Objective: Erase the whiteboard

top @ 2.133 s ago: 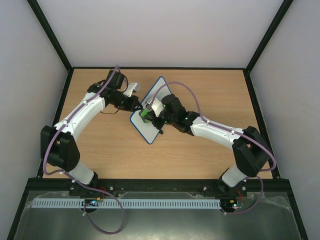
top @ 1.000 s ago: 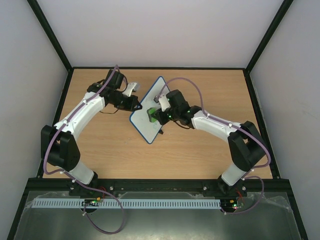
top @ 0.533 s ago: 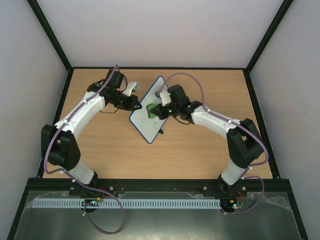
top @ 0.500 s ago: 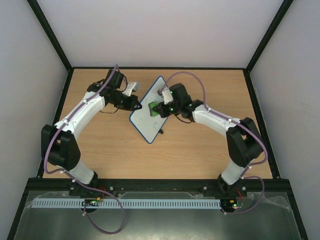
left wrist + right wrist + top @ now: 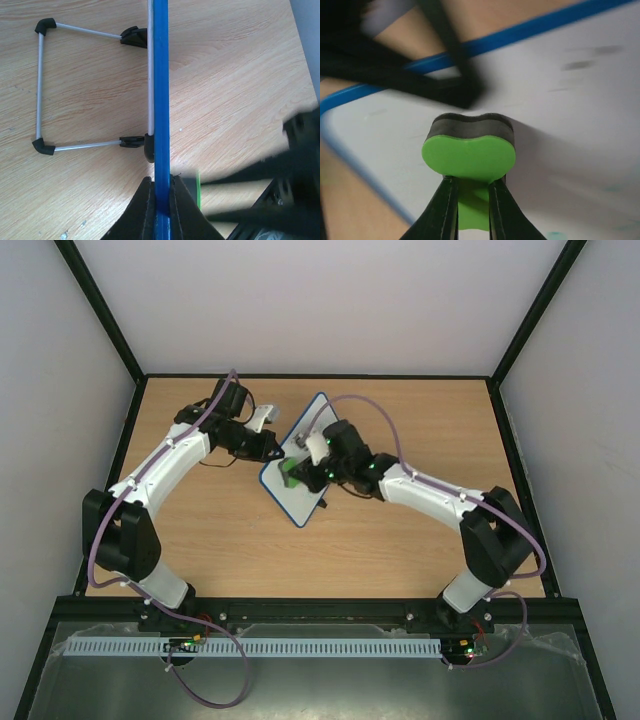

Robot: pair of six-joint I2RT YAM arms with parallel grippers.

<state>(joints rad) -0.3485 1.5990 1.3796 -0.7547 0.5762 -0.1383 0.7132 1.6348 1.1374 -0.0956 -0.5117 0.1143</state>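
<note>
1. The left pincer [image 5: 160,205] is clenching the board's [image 5: 297,502] blue edge, steadying it mid-table [image 5: 200,530]. The right pincer [image 5: 470,212] is grasping a green eraser [image 5: 468,156] and pressing it on the board's face.
2. Pushing too hard could be tipping the board or slipping it from the clamp, and the faint marks [image 5: 615,189] could be getting missed.
3. Pale walls [image 5: 320,300] are enclosing the wood-grain table.

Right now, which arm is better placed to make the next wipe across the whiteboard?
Right. The right hand grips the green eraser against the whiteboard, with faint green marks nearby. The left hand is shut on the blue frame, steadying the board.
</note>
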